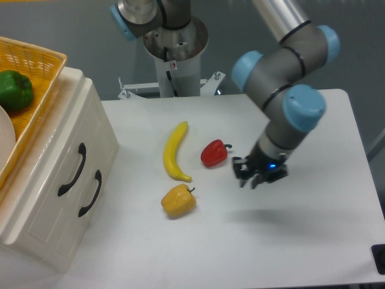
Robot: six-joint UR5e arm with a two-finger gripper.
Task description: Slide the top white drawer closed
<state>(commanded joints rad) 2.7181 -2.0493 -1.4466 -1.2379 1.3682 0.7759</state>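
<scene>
The fingers (251, 182) hang low over the white worktop (289, 229), pointing down, with nothing between them; they look slightly parted, but they are small and dark against the wrist, so I cannot tell for sure whether they are open or closed. Just beside them, on the cabinet side, lies a red pepper (213, 153). Further that way lie a banana (173, 151) and a yellow pepper (178, 200).

The top white drawer (75, 162) sits in the small white cabinet at the left edge of the worktop, well apart from the fingers. Its front panel with the curved black handle appears flush with the cabinet face, level with the lower drawer (90, 191), so the task looks finished or nearly so. A yellow wicker basket (33, 66) with a green pepper (15, 90) rests on top of the cabinet.

The risks from here are small. If the arm travels low toward the cabinet, it could sweep the red pepper or the banana along. If the drawer is not fully seated, a glancing push on the handle rather than the panel could slip off or nudge the whole cabinet.
</scene>
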